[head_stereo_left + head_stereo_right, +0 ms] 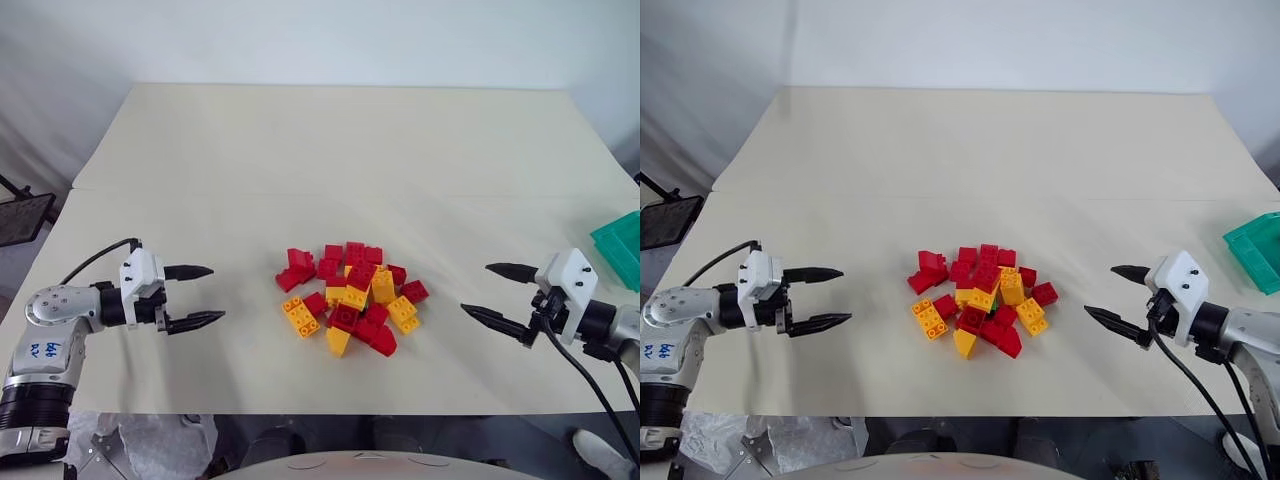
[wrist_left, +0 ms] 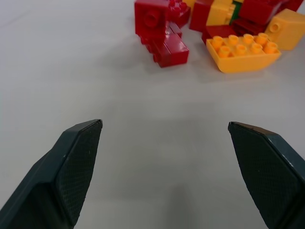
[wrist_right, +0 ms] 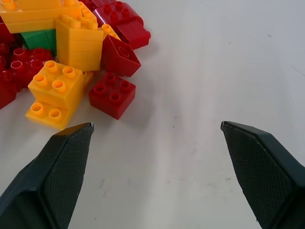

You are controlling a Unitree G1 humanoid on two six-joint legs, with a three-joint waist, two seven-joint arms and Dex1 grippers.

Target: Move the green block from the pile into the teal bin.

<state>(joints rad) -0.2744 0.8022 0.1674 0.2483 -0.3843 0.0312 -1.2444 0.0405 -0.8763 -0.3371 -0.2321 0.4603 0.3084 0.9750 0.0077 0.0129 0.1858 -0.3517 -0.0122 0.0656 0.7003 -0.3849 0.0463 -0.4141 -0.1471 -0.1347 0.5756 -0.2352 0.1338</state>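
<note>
1. Your left gripper (image 1: 192,296) hangs over the worktop (image 1: 330,160) at about 9 o'clock from the pile (image 1: 350,296), well apart from it, with its fingers spread and nothing between them.
2. The green block (image 3: 40,39) is almost buried in the middle of the pile: you see only a small green face under a yellow brick (image 3: 80,42), with red bricks around it.
3. Your right gripper (image 1: 502,292) waits at about 3 o'clock from the pile, also released and empty.
4. The teal bin (image 1: 622,246) stands at the worktop's edge, beyond the right gripper, at about 3 o'clock.
5. I judge the task is at its first step, the approach. The next move probably calls for uncovering the green block, or reaching it between its neighbours, before you grasp it.
</note>
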